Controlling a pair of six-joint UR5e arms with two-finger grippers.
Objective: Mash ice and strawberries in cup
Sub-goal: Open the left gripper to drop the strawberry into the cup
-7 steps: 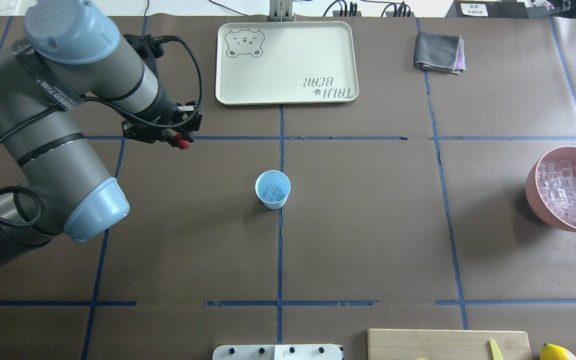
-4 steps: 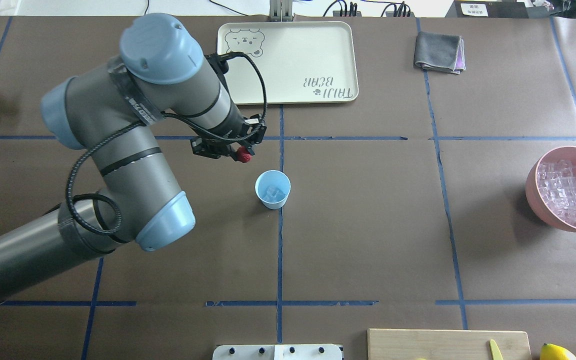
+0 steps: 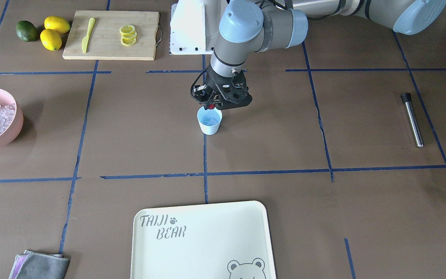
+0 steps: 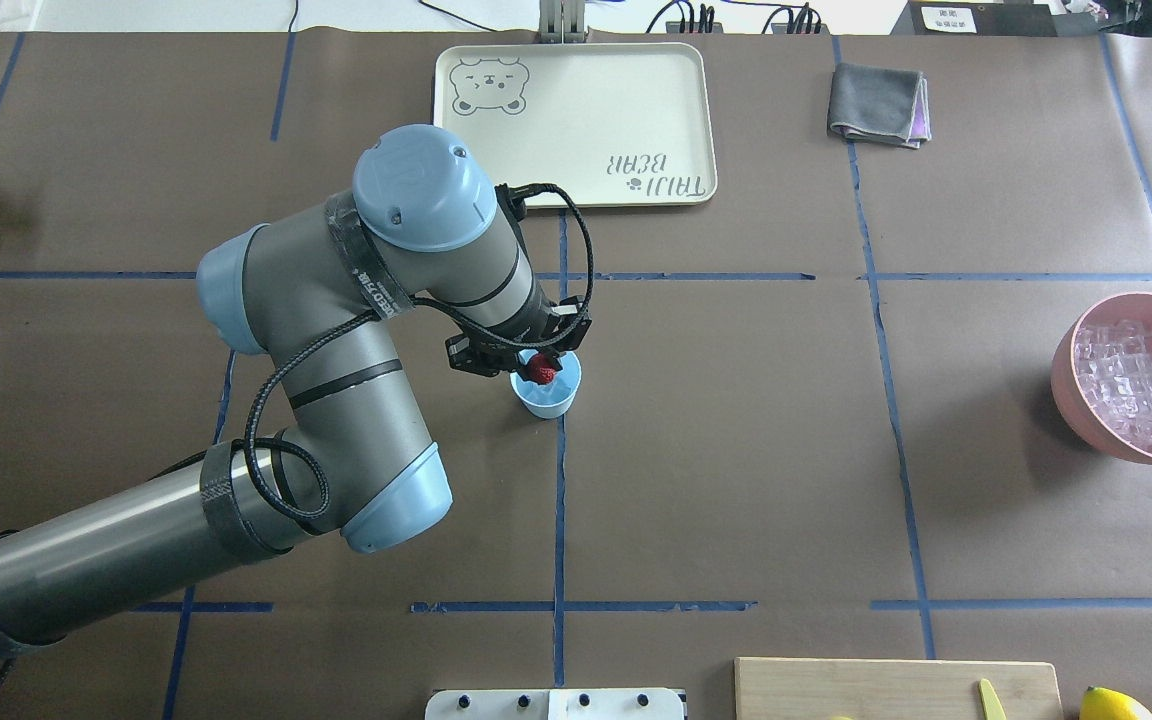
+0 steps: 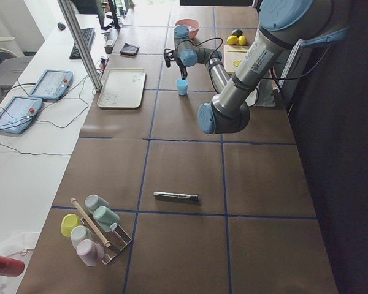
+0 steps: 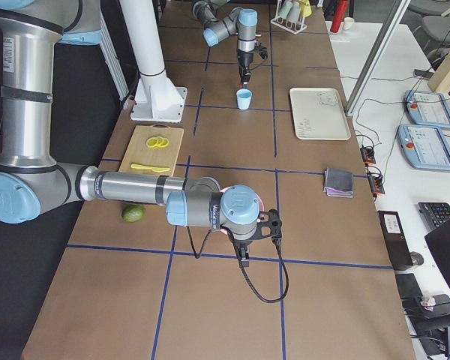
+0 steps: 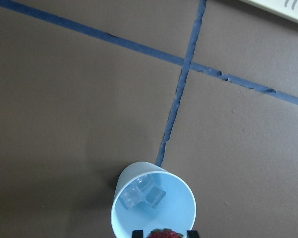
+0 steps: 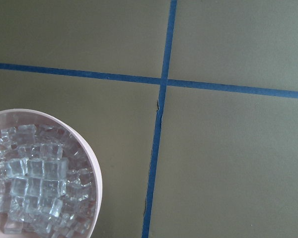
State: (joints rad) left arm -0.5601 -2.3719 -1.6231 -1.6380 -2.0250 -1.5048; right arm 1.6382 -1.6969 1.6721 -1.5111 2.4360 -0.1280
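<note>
The pale blue cup (image 4: 549, 403) stands at the table's middle, also in the front view (image 3: 210, 127). A few ice cubes (image 7: 144, 195) lie in its bottom. My left gripper (image 4: 540, 372) is shut on the small red strawberry (image 4: 542, 373) and holds it just over the cup's rim, as the front view (image 3: 210, 105) and the left wrist view (image 7: 164, 233) show. My right gripper (image 6: 244, 264) shows only in the right side view, beside the pink bowl; I cannot tell whether it is open or shut.
A pink bowl (image 4: 1068, 390) heaped with ice (image 8: 35, 183) sits at the right edge. A cream tray (image 4: 572, 125) and grey cloth (image 4: 878, 103) lie far back. A metal rod (image 3: 412, 119), a cutting board (image 3: 110, 50) with lemon slices, and lemons (image 3: 52, 33) lie around.
My left arm has swung right and nearer, carrying the strawberry from the table's left part to just above the cup. The cup has not moved.
</note>
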